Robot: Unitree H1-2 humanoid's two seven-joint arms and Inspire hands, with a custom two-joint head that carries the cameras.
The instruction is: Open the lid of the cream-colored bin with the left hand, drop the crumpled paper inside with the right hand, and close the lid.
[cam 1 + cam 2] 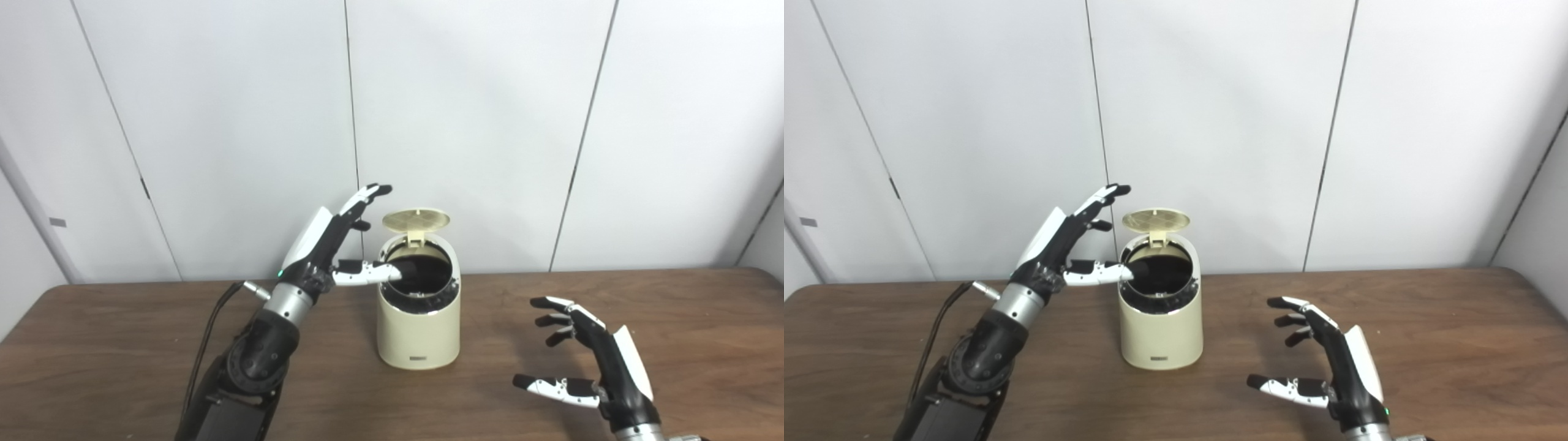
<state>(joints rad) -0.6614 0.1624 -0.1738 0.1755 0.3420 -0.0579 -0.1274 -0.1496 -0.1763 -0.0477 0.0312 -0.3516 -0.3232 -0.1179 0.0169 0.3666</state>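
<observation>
Left hand (331,245) is raised just left of the cream-colored bin (418,331), fingers spread and pointing up, holding nothing. Its thumb (367,272) reaches sideways over the bin's left rim, tip at the edge of the dark opening; contact with the rim can't be confirmed. Lid (416,220) is up, hinged at the back of the bin, tilted so its ribbed underside faces forward. Bin stands upright on the brown worktop (122,343), inside looks dark, contents can't be made out. Crumpled paper isn't visible in either view, possibly inside the bin, can't tell. Right hand (1329,361) sits low, right of the bin and nearer the viewer, well apart from it, fingers apart and slightly curled toward the bin, empty. It hovers above the worktop. Black cable (208,343) runs along the left arm, left of the bin.
</observation>
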